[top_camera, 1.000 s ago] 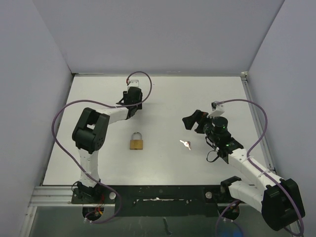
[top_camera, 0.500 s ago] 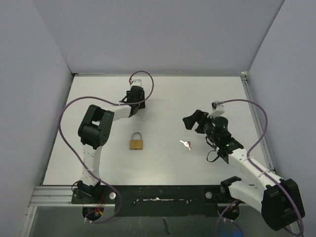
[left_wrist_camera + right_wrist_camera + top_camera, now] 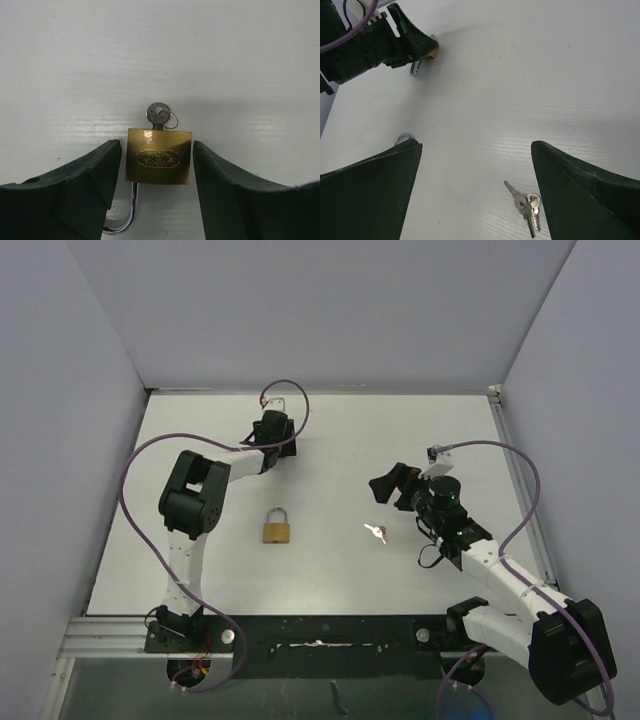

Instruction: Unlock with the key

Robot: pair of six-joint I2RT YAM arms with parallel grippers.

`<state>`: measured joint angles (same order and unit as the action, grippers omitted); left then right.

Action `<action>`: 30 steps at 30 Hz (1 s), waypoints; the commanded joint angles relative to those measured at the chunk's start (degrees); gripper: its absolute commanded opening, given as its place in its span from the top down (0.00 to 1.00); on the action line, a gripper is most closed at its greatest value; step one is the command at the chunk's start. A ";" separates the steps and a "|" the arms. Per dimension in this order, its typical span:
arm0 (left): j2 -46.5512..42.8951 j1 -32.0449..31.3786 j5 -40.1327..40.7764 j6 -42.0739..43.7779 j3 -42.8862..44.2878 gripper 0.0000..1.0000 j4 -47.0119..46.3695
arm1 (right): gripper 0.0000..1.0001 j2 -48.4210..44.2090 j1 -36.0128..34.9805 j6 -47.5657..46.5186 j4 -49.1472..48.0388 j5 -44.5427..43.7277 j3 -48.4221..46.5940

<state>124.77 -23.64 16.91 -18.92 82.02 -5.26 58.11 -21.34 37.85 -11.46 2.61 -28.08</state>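
A brass padlock (image 3: 158, 157) lies on the white table between the jaws of my open left gripper (image 3: 156, 147). A key (image 3: 158, 114) is in its keyhole, and its shackle (image 3: 122, 220) hangs to one side. In the top view the left gripper (image 3: 278, 430) hides this lock; the right wrist view shows it (image 3: 433, 52). A second brass padlock (image 3: 278, 528) lies shackle closed at table centre. A bunch of loose keys (image 3: 375, 533) lies to its right. My right gripper (image 3: 388, 487) is open and empty above the keys (image 3: 526, 207).
Grey walls close off the table at the back and both sides. The left arm's purple cable (image 3: 140, 465) loops over the left part of the table. The second padlock's shackle (image 3: 402, 137) peeks out behind my right gripper's left finger.
The left arm's elbow has shifted right and back, and its gripper has moved slightly farther back. The right arm, centre padlock and loose keys have not moved.
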 commanded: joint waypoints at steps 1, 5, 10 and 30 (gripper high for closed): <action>-0.40 0.52 0.10 0.02 3.58 0.39 -2.82 | 0.04 0.46 0.34 -0.85 -2.57 0.82 -0.94; -1.99 0.61 0.82 0.23 4.00 0.34 -1.76 | 0.04 0.27 0.32 -0.74 -2.60 0.78 -0.77; -11.40 0.13 1.88 -1.36 -1.10 0.33 -4.63 | 0.02 -0.60 0.27 -1.40 -3.22 0.70 0.04; -61.30 -29.09 28.31 -23.57 -54.07 0.29 1.47 | 0.02 6.08 -6.30 -5.50 8.17 -8.78 -3.06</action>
<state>68.29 -48.95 36.38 -34.70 27.75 -11.20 64.31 -25.96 33.23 -2.87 -2.44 -28.18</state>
